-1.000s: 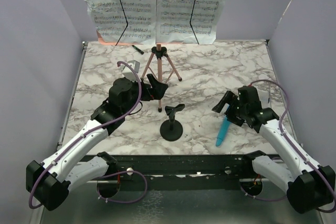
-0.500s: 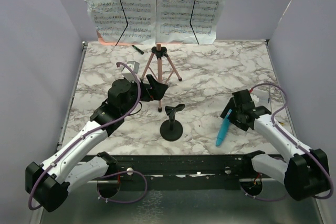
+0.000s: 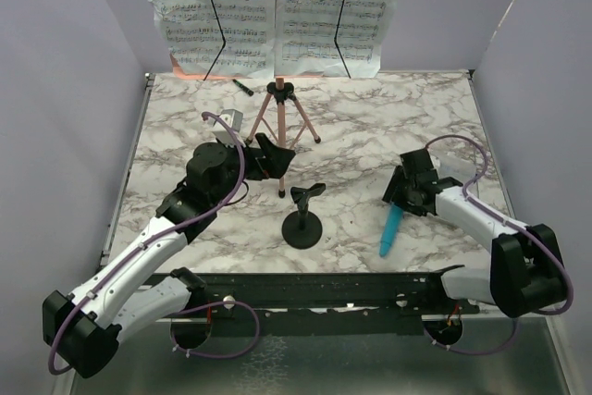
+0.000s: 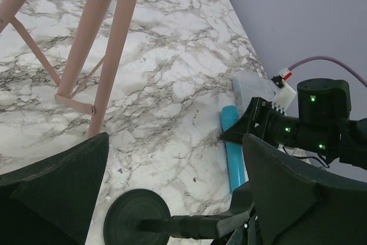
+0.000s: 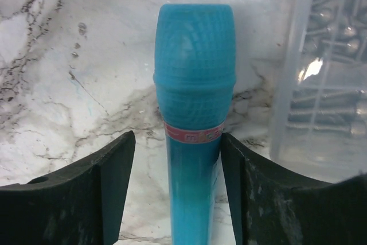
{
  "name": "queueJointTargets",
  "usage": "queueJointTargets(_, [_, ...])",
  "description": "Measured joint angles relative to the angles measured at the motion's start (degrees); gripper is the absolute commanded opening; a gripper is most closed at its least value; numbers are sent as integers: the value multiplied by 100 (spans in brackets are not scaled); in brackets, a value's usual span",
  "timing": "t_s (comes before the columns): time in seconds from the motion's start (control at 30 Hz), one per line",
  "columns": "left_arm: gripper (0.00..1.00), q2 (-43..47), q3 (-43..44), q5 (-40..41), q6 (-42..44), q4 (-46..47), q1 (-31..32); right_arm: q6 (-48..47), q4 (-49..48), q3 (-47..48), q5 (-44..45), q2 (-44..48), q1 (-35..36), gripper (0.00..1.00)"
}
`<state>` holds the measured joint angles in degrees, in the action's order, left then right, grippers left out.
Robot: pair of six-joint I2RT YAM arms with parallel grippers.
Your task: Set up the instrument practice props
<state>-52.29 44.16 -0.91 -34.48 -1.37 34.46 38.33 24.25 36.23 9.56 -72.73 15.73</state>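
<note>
Your right gripper (image 3: 397,193) is parted and straddles the blue microphone (image 5: 194,67) just below its head. One finger looks to touch the handle and the other stands off, so there's no grip. The mic lies flat on the marble table (image 3: 370,136), near right, right of the black mic stand (image 3: 302,228). Your left gripper (image 4: 175,142) is wide open and empty, beside a leg of the pink music stand (image 4: 117,38). The sheet-music pages (image 3: 277,11) are propped far centre.

A pink tripod-legged music stand (image 3: 280,92) is standing at the back, holding white sheet-music pages (image 3: 324,6). A small black round-based mic stand (image 3: 302,228) is standing before it, with a bright blue toy microphone (image 3: 391,228) lying to its right.
</note>
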Motion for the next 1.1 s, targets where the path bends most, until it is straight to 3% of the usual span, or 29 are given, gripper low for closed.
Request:
queueJointTargets(0.4, [99,240,0,-114,103,2,-24,-540,-651,321,-92,-852,2,62])
queueJointTargets(0.5, [99,240,0,-129,105,2,-26,-654,-780,424,-83,-1019,0,49])
queueJointTargets(0.57, [99,243,0,-142,105,2,-26,-734,-824,474,-85,-1095,0,36])
queueJointTargets(0.63, [99,254,0,-151,107,0,-26,-782,-861,496,-98,-1132,0,15])
queueJointTargets(0.7, [99,269,0,-151,107,0,-28,-846,-896,501,-111,-1137,0,4])
queueJointTargets(1.1, [99,328,0,-168,129,-4,-28,-1150,-822,691,-289,-1071,0,0])
